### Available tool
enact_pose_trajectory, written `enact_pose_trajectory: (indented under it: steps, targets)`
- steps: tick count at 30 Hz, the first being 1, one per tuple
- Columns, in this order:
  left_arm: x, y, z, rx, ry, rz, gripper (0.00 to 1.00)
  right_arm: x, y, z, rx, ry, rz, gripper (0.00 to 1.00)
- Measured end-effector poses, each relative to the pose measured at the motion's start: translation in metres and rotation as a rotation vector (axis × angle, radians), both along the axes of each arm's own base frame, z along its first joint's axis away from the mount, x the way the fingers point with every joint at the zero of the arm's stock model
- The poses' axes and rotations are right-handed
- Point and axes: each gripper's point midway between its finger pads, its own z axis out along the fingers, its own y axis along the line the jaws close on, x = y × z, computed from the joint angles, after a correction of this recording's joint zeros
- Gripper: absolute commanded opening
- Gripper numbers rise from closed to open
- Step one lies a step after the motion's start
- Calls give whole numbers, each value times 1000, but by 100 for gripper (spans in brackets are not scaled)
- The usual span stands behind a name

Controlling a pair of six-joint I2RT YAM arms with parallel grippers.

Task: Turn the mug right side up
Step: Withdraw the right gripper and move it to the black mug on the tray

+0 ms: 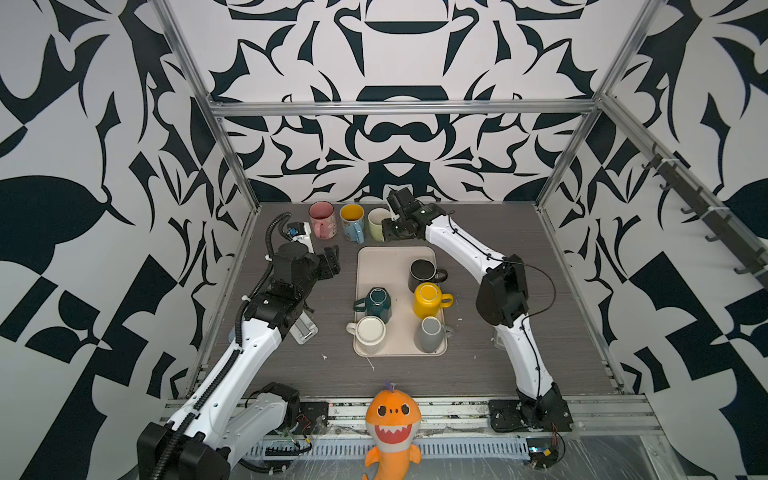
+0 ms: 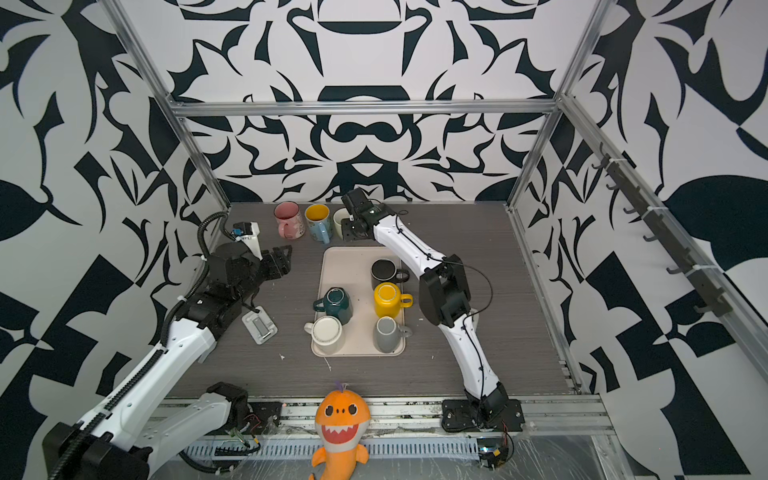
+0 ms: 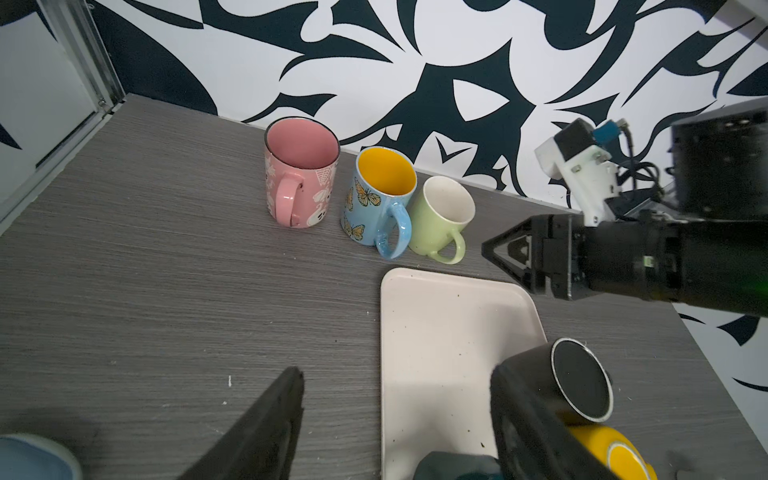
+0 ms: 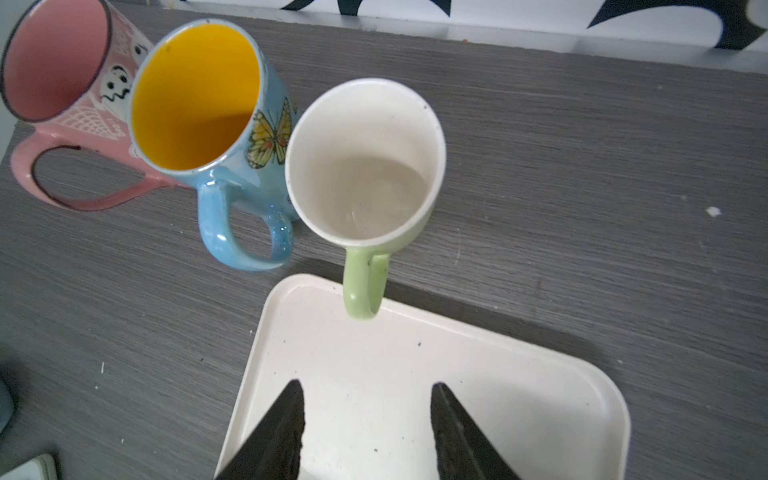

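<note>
We judge one mug's turn finished, with most of the job left. The pale green ceramic mug with a cream inside (image 4: 365, 166) stands on the grey wood-grain worktop (image 1: 498, 365) at the far edge. It is the rightmost of a row of three, beside the blue butterfly mug with a yellow inside (image 3: 374, 199) and the pink ghost-print mug (image 3: 301, 174). All three have their mouths up.

The green mug's long axis is vertical and its open mouth faces up. Its handle points toward the near side, and in the right wrist view it reaches over the far rim of the cream rectangular plastic tray (image 4: 415, 374).

Five mugs sit base-up on the tray and need turning:
- the black mug (image 1: 422, 272)
- the yellow mug (image 1: 428, 299)
- the dark teal mug (image 1: 376, 301)
- the cream mug (image 1: 370, 332)
- the grey mug (image 1: 430, 332)

The right end effector (image 4: 365, 386) hangs over the tray's far end, just near of the green handle. Its jaws are apart, with nothing between them and nothing touching the mug. The left end effector (image 1: 332, 259) hovers over bare worktop left of the tray, also spread and empty.
</note>
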Motion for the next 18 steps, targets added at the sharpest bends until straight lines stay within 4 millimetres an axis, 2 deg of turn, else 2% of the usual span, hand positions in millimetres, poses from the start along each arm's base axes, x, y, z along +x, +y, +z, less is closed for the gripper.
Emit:
enact_pose_trajectory:
  steps: [5,10,15,18]
  targets:
    - [-1,1,-2,5,8,2,75,-27,-28,23,0,7,-14,53]
    - [-1,2,-4,17,16,5,75,-66,-67,50,115,33,-56,52]
    - [-1,2,-6,18,20,5,75,-101,-113,63,257,73,-168,53]
    - [0,2,-8,20,27,5,75,-119,-126,67,324,104,-223,54]
